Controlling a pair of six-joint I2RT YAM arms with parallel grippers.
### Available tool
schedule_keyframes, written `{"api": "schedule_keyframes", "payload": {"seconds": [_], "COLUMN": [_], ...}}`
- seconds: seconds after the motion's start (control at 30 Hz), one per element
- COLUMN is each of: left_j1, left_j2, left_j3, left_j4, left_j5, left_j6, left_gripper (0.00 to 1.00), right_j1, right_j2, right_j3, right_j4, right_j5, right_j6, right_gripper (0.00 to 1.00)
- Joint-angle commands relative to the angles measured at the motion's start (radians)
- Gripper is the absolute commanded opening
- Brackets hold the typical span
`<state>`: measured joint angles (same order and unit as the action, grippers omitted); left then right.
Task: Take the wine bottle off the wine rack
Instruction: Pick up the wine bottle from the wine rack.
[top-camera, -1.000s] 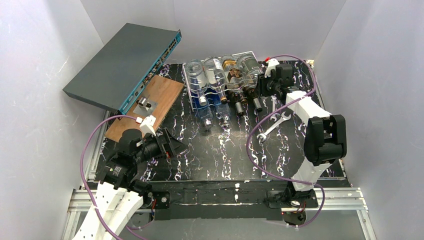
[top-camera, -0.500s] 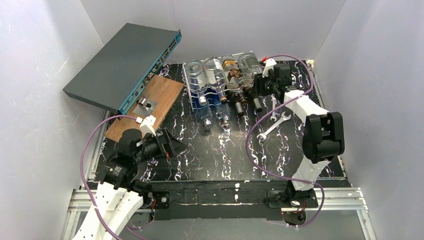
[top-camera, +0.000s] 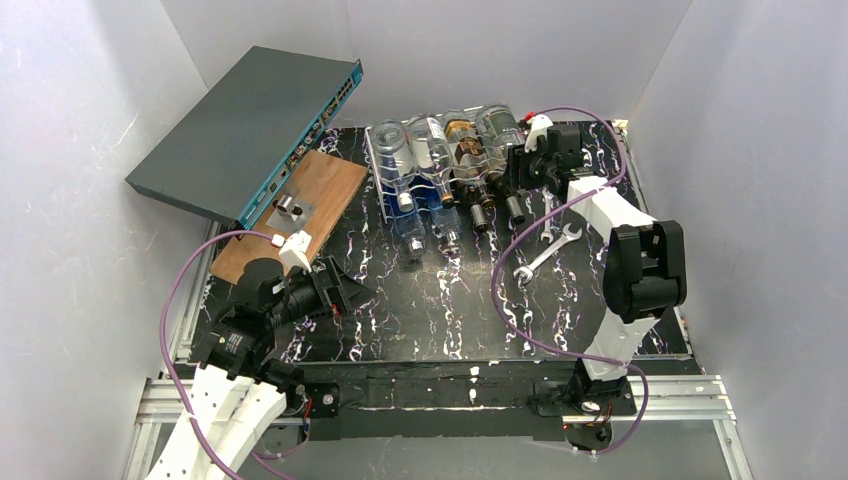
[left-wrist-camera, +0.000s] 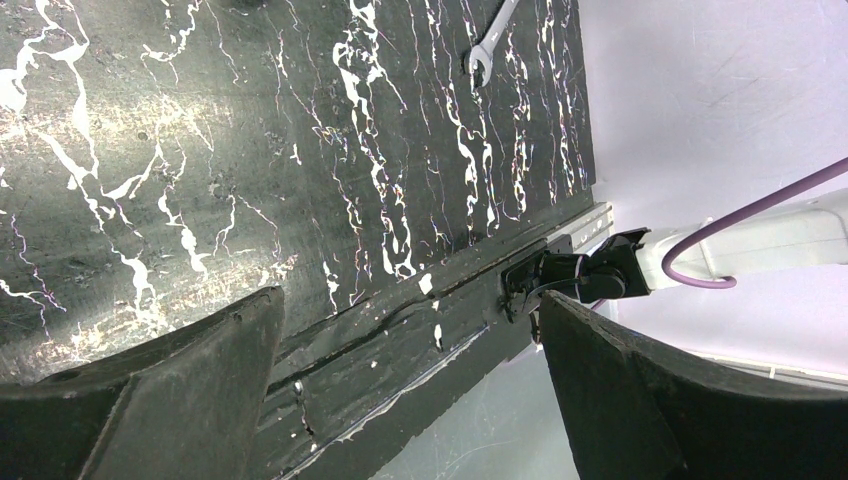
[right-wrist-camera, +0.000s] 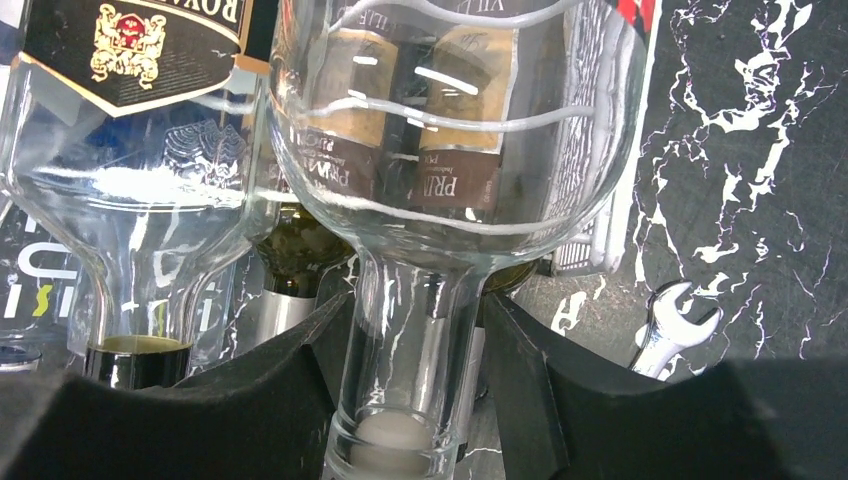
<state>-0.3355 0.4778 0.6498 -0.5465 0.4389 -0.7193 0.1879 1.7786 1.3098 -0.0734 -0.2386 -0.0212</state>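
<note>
The white wire wine rack (top-camera: 384, 196) stands at the back of the table and holds several bottles lying necks toward me. The rightmost upper one is a clear wine bottle (top-camera: 497, 128) (right-wrist-camera: 450, 120) with a dark grey-green label. My right gripper (top-camera: 517, 172) (right-wrist-camera: 415, 335) is at its neck, open, one finger on each side; a narrow gap shows beside the right finger. A dark bottle lies beneath it. My left gripper (top-camera: 345, 290) (left-wrist-camera: 410, 310) hangs open over the near left of the table, holding nothing.
A silver wrench (top-camera: 545, 250) (right-wrist-camera: 672, 330) lies right of the rack. A grey network switch (top-camera: 250, 130) leans at the back left over a wooden board (top-camera: 300, 205). Another clear bottle with a black label (right-wrist-camera: 130, 150) lies just left of the gripped neck.
My right arm has moved slightly left at the rack and its jaws have opened, coming around the clear bottle's neck. The left arm has not moved.
</note>
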Motion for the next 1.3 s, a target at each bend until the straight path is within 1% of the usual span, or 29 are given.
{"api": "schedule_keyframes", "payload": {"seconds": [0.0,0.13,0.17,0.23,0.3,0.97,1.0,1.1,1.27], "left_j1": [0.006,0.005,0.005,0.006,0.006,0.005,0.005,0.004,0.006], "left_j2": [-0.007,-0.005,-0.006,-0.007,-0.007,-0.003,-0.003,-0.004,-0.002], "left_j3": [0.006,0.006,0.007,0.007,0.006,0.005,0.005,0.004,0.008], "left_j4": [0.01,0.01,0.01,0.01,0.01,0.016,0.016,0.016,0.016], "left_j5": [0.021,0.021,0.021,0.021,0.019,0.021,0.021,0.021,0.021], "left_j6": [-0.003,-0.005,-0.005,-0.003,-0.004,-0.008,-0.007,-0.006,-0.006], "left_gripper": [0.98,0.98,0.98,0.98,0.98,0.98,0.98,0.98,0.98], "right_j1": [-0.001,-0.001,-0.001,-0.001,-0.001,0.008,0.008,0.01,0.009], "right_j2": [0.028,0.038,0.038,0.031,0.024,0.073,0.073,0.068,0.04], "right_j3": [0.075,0.094,0.097,0.096,0.095,0.158,0.158,0.157,0.144], "right_j4": [0.009,-0.003,-0.006,-0.008,-0.011,-0.06,-0.061,-0.063,-0.053], "right_j5": [0.004,0.009,0.007,0.002,0.002,0.036,0.036,0.038,0.035], "right_j6": [0.015,0.041,0.041,0.047,0.054,0.073,0.073,0.071,0.067], "right_gripper": [0.6,0.6,0.62,0.68,0.71,0.59,0.57,0.45,0.15]}}
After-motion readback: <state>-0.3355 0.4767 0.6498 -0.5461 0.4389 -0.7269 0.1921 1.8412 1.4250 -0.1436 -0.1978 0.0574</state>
